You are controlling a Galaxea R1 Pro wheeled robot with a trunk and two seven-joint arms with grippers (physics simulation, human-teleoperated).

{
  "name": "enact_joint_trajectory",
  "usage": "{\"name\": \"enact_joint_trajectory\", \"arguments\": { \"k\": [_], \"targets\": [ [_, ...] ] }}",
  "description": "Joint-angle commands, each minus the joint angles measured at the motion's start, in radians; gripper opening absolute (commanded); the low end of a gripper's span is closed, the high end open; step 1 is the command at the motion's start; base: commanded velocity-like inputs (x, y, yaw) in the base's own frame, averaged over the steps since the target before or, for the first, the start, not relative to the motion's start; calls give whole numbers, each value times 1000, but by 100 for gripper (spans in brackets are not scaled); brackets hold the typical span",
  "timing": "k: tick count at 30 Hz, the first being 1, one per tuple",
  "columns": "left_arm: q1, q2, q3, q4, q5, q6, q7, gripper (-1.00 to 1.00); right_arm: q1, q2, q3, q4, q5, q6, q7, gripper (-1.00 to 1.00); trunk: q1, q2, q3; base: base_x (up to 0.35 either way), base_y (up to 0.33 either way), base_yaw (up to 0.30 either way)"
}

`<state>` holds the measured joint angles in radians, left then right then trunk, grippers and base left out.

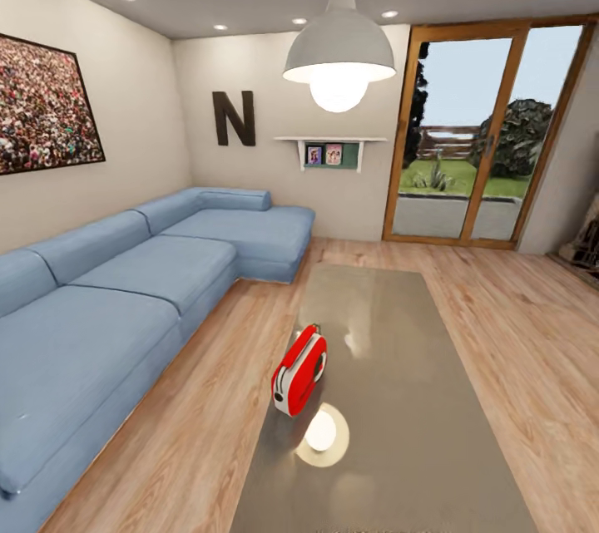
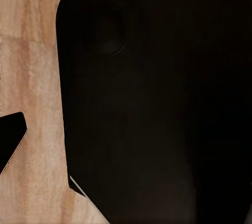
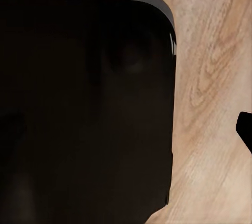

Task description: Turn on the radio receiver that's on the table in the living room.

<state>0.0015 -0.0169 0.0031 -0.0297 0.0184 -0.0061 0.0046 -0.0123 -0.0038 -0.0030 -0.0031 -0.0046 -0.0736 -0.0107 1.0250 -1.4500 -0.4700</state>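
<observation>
Radio receiver [image 1: 299, 371] stands upright on the table [image 1: 416, 433], close to its left long edge and a little nearer the near end than the far one. Red body, white-grey edge band facing the camera, thin handle on top. Just beside it on the near side, a round bright reflection of the lamp shows in the glossy grey-beige top.

Grippers: state cannot be told. The left wrist view gives a large black rounded body [image 2: 157, 103] over the wood floor [image 2: 31, 77]; the right wrist view gives the same kind of black body [image 3: 84, 108] over wood floor [image 3: 210, 103]. Only one black fingertip can be made out in each, at the outer edge.

Left of the table, a blue sectional sofa [image 1: 108, 300] runs along the wall and turns the far corner. A framed picture [image 1: 42, 105] hangs above it.

Far wall: dark letter N [image 1: 233, 118], small white shelf [image 1: 331, 152] with pictures, and a wood-framed glass door [image 1: 487, 134] at the right. A white pendant lamp [image 1: 339, 55] hangs lit over the table.
</observation>
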Motion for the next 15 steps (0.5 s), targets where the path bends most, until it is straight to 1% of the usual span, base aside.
{"name": "enact_joint_trajectory", "arguments": {
  "k": [1,7,9,11,15],
  "targets": [
    [0,0,0,0,0,0,0,100,0,0,0,0,0,0,0,100,0,0,0,0,0,-283],
    [0,0,0,0,0,0,0,100,0,1,0,0,0,1,0,100,0,0,0,0,0,-281],
    [0,0,0,0,0,0,0,100,0,1,0,0,0,1,0,100,0,0,0,0,0,-209],
    [0,0,0,0,0,0,0,100,0,1,0,0,0,1,0,100,0,0,0,0,0,-123],
    [0,0,0,0,0,0,0,100,0,1,0,0,0,1,0,100,0,0,0,0,0,-41]
  ]
}}
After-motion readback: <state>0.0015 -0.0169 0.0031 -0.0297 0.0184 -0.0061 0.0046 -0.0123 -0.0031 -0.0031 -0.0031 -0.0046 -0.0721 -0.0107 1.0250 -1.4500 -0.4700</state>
